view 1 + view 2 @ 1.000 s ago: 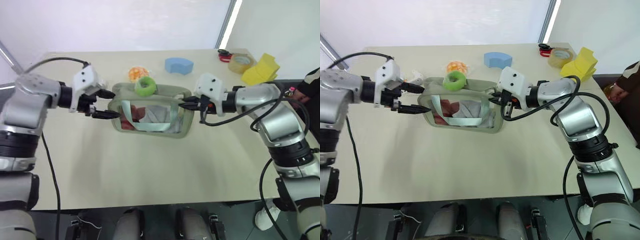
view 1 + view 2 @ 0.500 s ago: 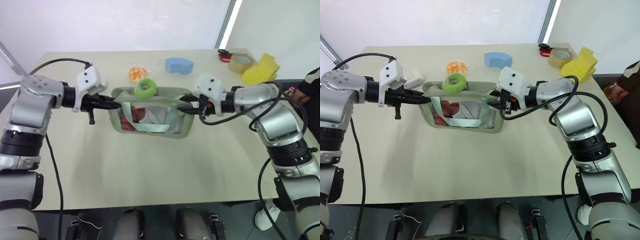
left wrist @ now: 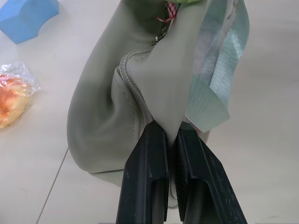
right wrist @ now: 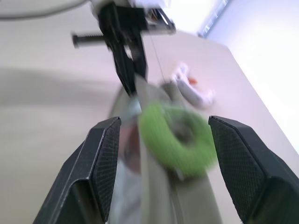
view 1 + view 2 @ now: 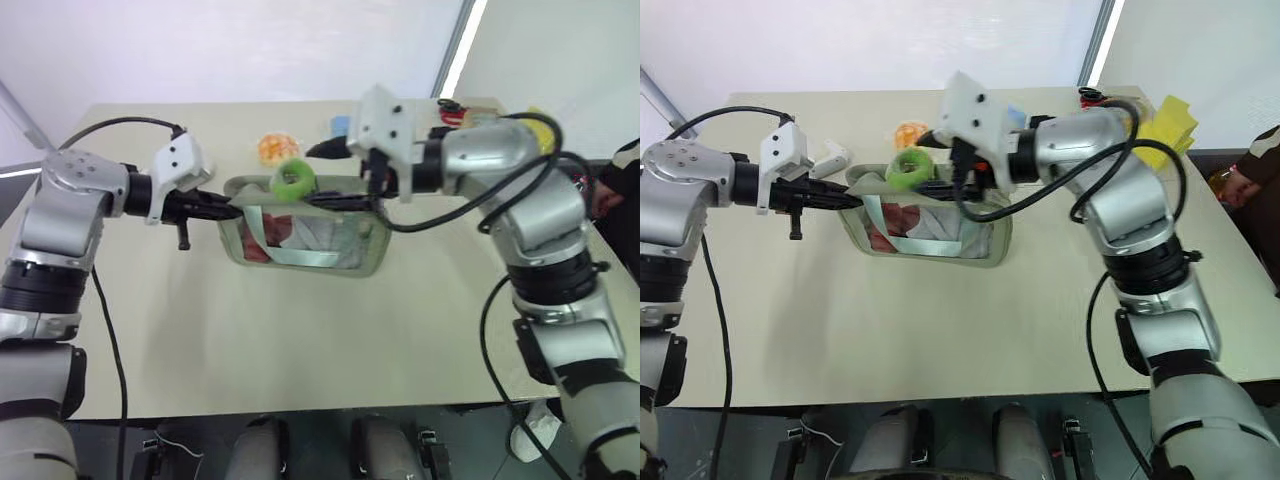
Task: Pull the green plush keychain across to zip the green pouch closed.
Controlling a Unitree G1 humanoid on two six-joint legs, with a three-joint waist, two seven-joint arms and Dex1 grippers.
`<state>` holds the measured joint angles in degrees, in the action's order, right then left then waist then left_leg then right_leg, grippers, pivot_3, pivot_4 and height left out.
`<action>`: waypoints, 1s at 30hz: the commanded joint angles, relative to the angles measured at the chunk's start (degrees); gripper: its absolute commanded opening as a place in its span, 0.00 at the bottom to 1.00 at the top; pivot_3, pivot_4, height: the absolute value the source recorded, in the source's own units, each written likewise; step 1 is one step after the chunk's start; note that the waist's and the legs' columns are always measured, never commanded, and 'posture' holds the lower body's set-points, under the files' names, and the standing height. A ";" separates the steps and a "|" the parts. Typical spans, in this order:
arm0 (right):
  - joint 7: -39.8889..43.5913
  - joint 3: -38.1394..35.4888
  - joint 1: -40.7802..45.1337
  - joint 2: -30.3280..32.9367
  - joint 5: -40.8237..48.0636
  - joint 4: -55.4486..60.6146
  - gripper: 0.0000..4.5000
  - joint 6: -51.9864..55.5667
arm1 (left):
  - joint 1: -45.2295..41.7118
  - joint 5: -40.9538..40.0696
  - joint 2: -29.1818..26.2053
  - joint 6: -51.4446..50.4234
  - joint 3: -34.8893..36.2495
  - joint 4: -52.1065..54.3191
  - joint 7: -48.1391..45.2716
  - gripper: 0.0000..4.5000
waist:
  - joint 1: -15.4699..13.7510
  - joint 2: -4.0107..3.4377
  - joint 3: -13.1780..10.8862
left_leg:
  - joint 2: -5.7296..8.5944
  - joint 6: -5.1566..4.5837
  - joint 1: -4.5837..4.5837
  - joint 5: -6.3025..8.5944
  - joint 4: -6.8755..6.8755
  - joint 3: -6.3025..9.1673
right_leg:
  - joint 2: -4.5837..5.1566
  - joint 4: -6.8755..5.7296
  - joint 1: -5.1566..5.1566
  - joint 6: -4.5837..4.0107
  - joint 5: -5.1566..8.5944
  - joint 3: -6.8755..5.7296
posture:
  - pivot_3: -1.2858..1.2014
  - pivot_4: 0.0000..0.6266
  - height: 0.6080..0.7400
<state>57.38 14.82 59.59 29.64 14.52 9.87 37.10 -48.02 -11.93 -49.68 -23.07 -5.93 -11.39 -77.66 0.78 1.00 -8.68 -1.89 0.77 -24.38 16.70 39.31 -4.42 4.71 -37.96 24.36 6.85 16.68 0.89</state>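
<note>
Pale sage-green fabric pouch [image 5: 305, 225] on beige desk [image 5: 300, 340]; our left pincer [image 3: 170, 140] clamped on its end seam. Right pincer [image 4: 161, 140] apart, framing fuzzy lime-green ring keychain [image 4: 175, 137] atop zipper. Approach step; next we close, pull across.

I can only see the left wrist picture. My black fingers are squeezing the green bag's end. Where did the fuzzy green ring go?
Observer: The green plush keychain sits on the top edge of the green pouch, near the middle.
Operator: Is the other hand holding it?
Observer: Not yet. The right gripper is open, with the ring lying between its two fingers, untouched.
Operator: What else is on the table?
Observer: Beyond the pouch's far right end, a roll of tape lies at the table's far corner.
</note>
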 commanded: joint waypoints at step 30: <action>0.10 -8.20 -1.66 10.28 0.33 3.39 0.02 6.07 | -0.72 0.51 0.92 1.10 -0.23 1.11 0.63 0.00 | -0.35 0.00 0.00 | 0.02 -0.01 -0.01 0.01 -0.01 0.04 | 0.01 0.01 -0.05 0.00 0.00 -0.04 | 0.52 0.24 1.00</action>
<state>57.47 9.94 58.24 37.71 14.64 10.66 42.38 -48.13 -11.86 -48.63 -22.82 -5.95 -10.99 -77.18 0.43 1.01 -8.68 -1.86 0.75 -24.39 16.71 39.30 -4.39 4.72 -37.94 24.31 6.85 16.68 0.86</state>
